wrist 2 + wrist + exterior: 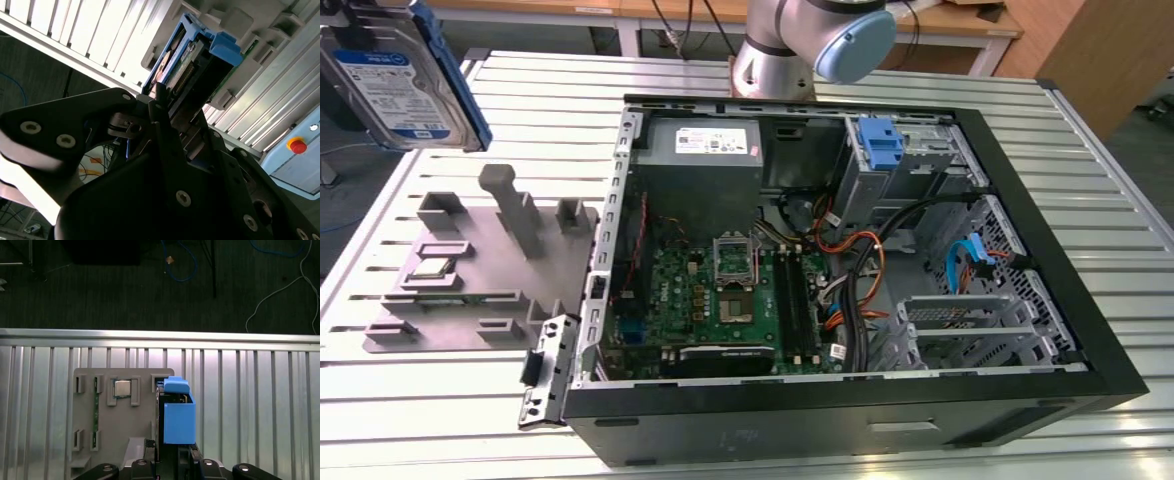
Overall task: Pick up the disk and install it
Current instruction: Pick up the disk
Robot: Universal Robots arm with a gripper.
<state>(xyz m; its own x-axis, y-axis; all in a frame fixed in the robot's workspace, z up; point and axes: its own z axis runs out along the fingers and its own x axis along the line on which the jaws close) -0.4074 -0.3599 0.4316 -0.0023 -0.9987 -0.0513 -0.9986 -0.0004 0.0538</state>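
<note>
The disk [400,80], silver with a blue-and-white label and blue side rails, hangs in the air at the exterior view's upper left, above the grey parts holder [467,270]. In the second wrist view my gripper [172,107] is shut on the disk [200,55], whose blue rail end sticks out past the dark fingers [150,100]. The first wrist view looks down along the disk's blue rail [179,415] from the gripper [167,455], with the holder [100,420] right beneath. The open computer case [1067,300] lies to the exterior view's right.
Inside the case are a green motherboard [720,300], a grey power-supply box [707,145], a blue latch [881,145] at the drive bay and loose cables [867,260]. The arm's base [801,45] stands behind the case. The holder carries a small chip [122,388]. Ribbed metal table [440,420] all around.
</note>
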